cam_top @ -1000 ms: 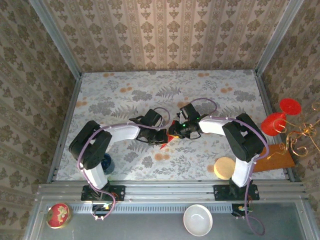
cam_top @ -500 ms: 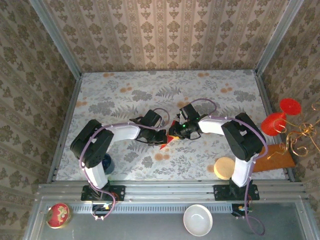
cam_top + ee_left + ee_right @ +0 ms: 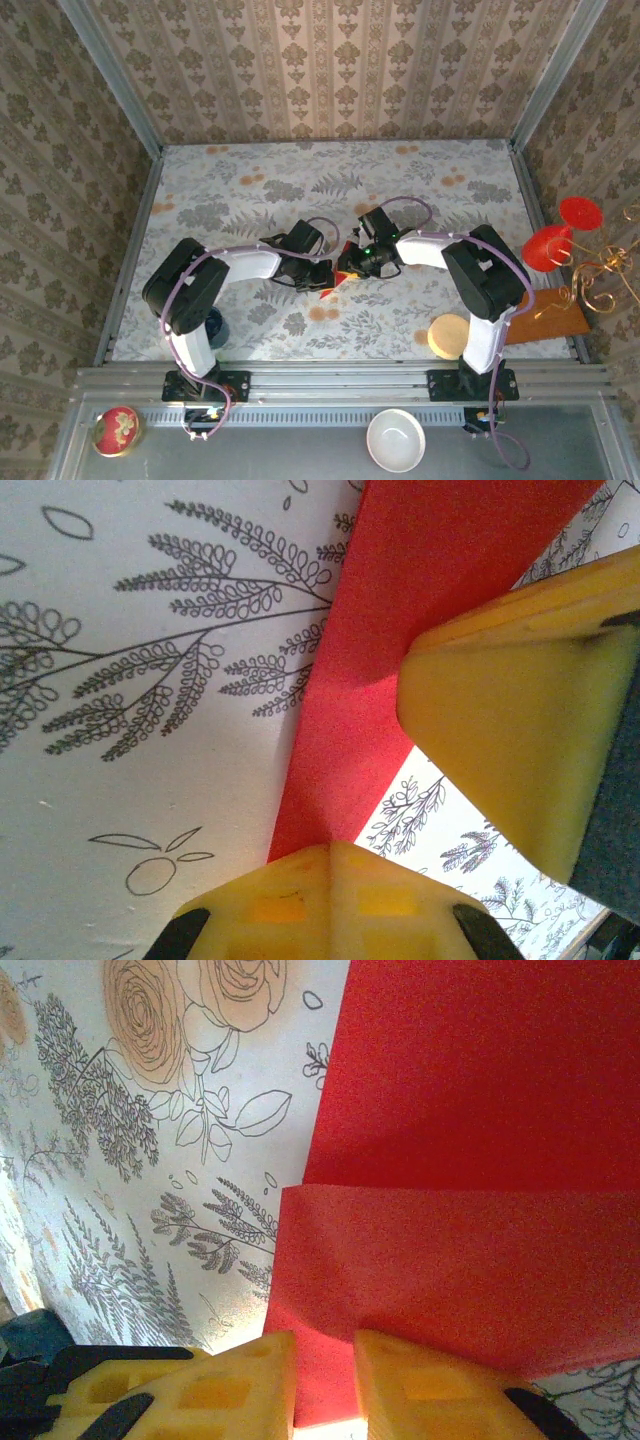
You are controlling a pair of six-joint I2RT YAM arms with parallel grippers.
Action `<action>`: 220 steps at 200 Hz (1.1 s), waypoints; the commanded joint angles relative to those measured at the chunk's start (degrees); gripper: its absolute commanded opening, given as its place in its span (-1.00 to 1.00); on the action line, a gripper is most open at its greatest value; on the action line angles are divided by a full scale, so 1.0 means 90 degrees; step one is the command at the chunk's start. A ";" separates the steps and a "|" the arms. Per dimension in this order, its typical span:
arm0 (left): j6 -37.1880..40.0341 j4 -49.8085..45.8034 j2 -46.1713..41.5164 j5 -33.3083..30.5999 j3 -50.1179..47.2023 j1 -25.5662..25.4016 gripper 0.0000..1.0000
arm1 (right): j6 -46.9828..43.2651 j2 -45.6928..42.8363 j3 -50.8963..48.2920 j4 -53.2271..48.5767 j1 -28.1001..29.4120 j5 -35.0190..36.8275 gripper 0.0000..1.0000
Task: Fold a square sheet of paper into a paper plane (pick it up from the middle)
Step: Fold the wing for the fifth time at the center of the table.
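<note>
Little has shifted: mid-frame over the bench [image 3: 250,170], left gripper [image 3: 330,855] stays clamped on the partly folded red paper [image 3: 480,1110], right gripper part open beside it, seemingly steadying it for creasing.

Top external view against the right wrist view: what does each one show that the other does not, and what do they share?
Top external: both arms meeting mid-table, the left gripper facing the right gripper, plus a white bowl and a red tin on the near ledge.
Right wrist: a straight fold edge across the sheet of paper, one layer over another, and yellow fingers parted at its edge.
Shared: the sheet of paper, the right gripper, the floral table cover.
</note>
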 commanded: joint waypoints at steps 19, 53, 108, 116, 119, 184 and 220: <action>0.0164 -0.0753 0.0011 -0.0017 -0.0092 -0.0052 -0.94 | -0.0129 0.0256 0.0098 -0.0463 -0.0016 0.0273 -0.50; 0.0261 -0.1065 -0.0155 -0.0105 -0.0102 -0.0125 -0.95 | -0.0129 0.0304 0.0137 -0.0521 -0.0016 0.0315 -0.51; 0.0408 -0.1465 -0.0307 -0.0303 -0.0107 -0.0202 -0.96 | -0.0129 0.0371 0.0158 -0.0554 -0.0006 0.0329 -0.52; 0.0427 -0.1514 -0.0329 -0.0352 -0.0074 -0.0201 -0.96 | -0.0129 0.0377 0.0159 -0.0550 -0.0006 0.0328 -0.52; 0.0436 -0.1534 -0.0338 -0.0363 -0.0059 -0.0197 -0.96 | -0.0130 0.0384 0.0159 -0.0563 -0.0006 0.0324 -0.52; 0.0423 -0.1509 -0.0637 -0.0584 0.0263 -0.0306 -0.95 | -0.0129 0.0419 0.0178 -0.0603 0.0001 0.0344 -0.52; 0.0373 -0.1370 -0.0422 -0.0662 0.0364 -0.0348 -0.93 | -0.0124 0.0455 0.0198 -0.0589 0.0004 0.0322 -0.52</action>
